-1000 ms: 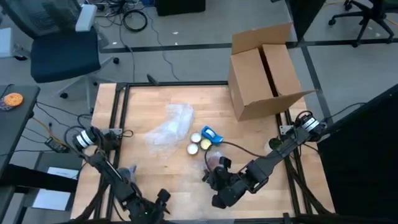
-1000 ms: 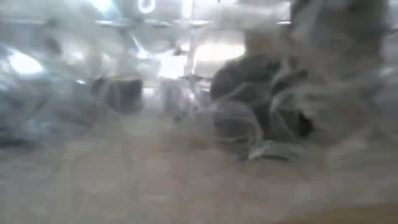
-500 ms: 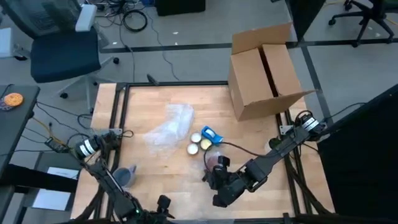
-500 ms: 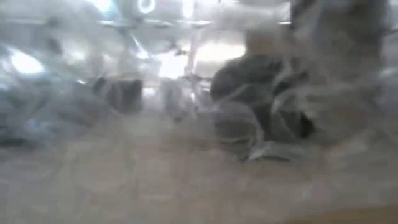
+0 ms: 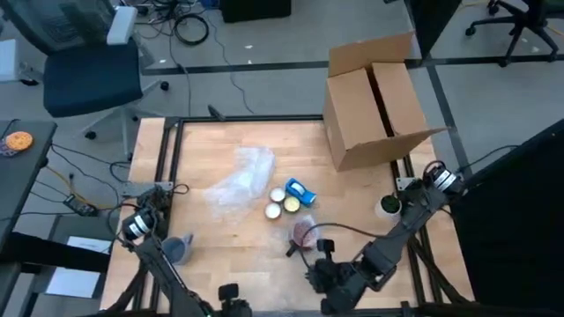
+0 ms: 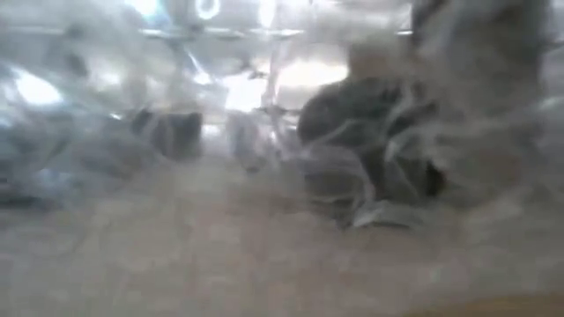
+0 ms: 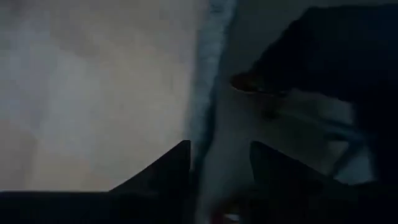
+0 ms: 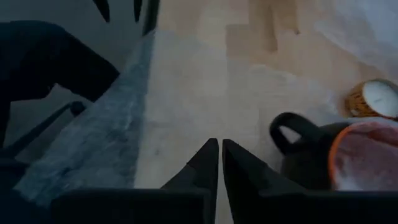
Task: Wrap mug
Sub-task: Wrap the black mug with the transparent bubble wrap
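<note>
The mug (image 8: 339, 158), rigid, breakable and slick, offers its handle at centre-right; the right gripper (image 8: 220, 163) fingers are pressed together.

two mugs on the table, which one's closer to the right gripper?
The dark mug with the pink inside, just ahead of the right gripper, whose fingers are shut. The grey-blue mug stands at the table's left edge, near the left arm.

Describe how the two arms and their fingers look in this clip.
Both arms are dark and jointed, each with a white-ringed motor at its base. A thin black cable loops along the right arm. The right gripper has two dark, pointed, wedge-shaped fingers; the left gripper's are dark too.
</note>
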You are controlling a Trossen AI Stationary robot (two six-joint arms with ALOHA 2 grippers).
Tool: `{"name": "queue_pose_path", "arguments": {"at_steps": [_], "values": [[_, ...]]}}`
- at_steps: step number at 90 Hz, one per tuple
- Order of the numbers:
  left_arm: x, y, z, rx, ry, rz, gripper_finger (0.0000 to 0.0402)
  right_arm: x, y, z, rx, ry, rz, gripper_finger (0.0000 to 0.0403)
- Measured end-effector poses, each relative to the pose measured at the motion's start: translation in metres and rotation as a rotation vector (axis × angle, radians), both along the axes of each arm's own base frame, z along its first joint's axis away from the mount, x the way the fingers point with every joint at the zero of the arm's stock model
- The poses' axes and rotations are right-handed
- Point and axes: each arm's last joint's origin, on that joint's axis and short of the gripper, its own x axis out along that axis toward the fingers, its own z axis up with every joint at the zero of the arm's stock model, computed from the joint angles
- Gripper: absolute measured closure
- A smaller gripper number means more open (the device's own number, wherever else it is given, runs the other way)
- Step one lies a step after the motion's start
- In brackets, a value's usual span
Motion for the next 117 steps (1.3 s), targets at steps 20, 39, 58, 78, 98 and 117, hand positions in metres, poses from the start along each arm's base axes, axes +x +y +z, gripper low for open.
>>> {"name": "queue_pose_path", "arguments": {"at_steps": [20,39,58,78,98,117], "values": [[-0.015,-0.008,-0.009,0.008,0.049,0.001,0.0249,-0.019,0.019,0.001,0.009,-0.020,0.036,0.0403],[-0.023,-0.016,-0.023,-0.034,0.098,0.070,0.0249,-0.037,0.036,0.001,0.039,-0.017,0.069,0.0403],[-0.018,-0.012,-0.032,-0.094,0.148,0.247,0.0249,-0.048,0.045,0.001,0.055,-0.021,0.098,0.0403],[-0.008,-0.009,-0.031,-0.149,0.158,0.307,0.0230,-0.053,0.049,0.001,0.059,-0.021,0.115,0.0403],[0.000,0.004,-0.033,-0.096,0.177,0.343,0.0161,-0.055,0.050,0.001,0.047,-0.021,0.136,0.0403],[0.011,0.018,-0.034,-0.076,0.227,0.405,0.0103,-0.056,0.052,0.001,0.054,-0.010,0.152,0.0403]]}}
